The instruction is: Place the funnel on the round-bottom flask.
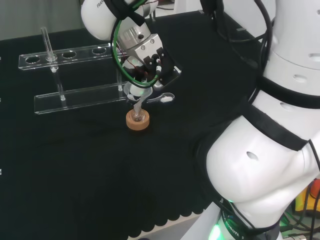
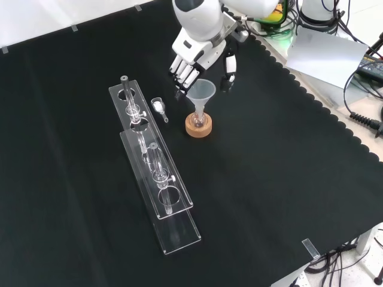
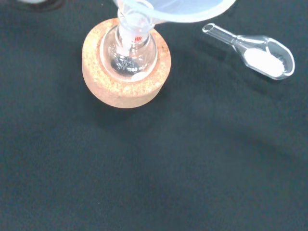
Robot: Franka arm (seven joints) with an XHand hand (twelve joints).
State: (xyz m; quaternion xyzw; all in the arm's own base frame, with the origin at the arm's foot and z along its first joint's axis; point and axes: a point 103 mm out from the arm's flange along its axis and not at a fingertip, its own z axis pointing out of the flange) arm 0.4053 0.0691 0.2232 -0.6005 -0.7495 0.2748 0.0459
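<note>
Black cloth covers the counter; the clear plastic funnel (image 2: 201, 93) stands upright, stem in the round-bottom glass flask (image 3: 129, 53), fingers (image 2: 182, 76) flanking its rim, seemingly released.

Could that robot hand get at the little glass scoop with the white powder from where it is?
Probably yes: the scoop lies in the open beside the hand, nothing over it.

We cannot tell if the black and white hand (image 2: 200, 60) touches the clear plastic funnel (image 2: 201, 92). In the wrist view, the funnel's wide top (image 3: 185, 9) is cut off by the edge.
</note>
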